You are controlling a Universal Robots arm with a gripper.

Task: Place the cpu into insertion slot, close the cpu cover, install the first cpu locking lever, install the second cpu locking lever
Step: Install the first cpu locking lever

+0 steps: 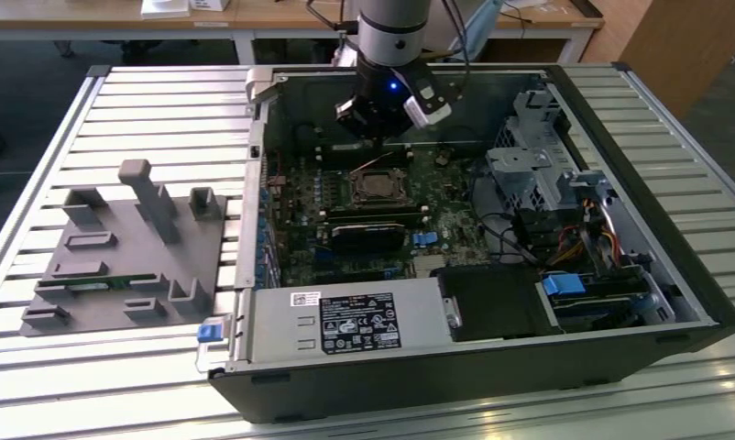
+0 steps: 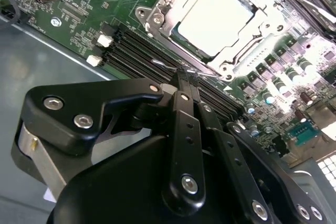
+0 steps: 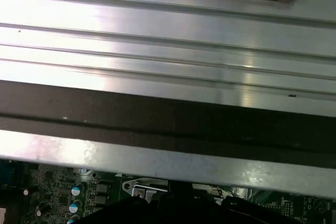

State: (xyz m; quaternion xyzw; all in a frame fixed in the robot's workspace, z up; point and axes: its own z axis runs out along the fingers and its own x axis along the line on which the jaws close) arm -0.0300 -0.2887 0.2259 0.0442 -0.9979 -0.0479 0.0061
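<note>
The cpu [image 2: 216, 17] lies flat in its socket on the green motherboard, its silver top bright. The cpu cover [image 2: 170, 4], a shiny metal frame, lies down around it. In the exterior view the socket [image 1: 378, 188] sits mid-board inside the open computer case. My gripper [image 2: 188, 73] is shut, its two black fingers [image 2: 184, 103] pressed side by side. Their tips sit at a thin wire locking lever [image 2: 164, 65] that runs along the socket's edge; whether they touch it I cannot tell. The exterior view puts the gripper [image 1: 374, 136] just behind the socket, low in the case.
Black memory slots [image 2: 131, 51] lie beside the lever. A black card [image 1: 367, 234], a silver power supply [image 1: 343, 321] and a drive cage [image 1: 539, 165] crowd the case. A grey fixture [image 1: 123, 247] with posts stands on the slatted table [image 3: 157, 40] at the exterior view's left.
</note>
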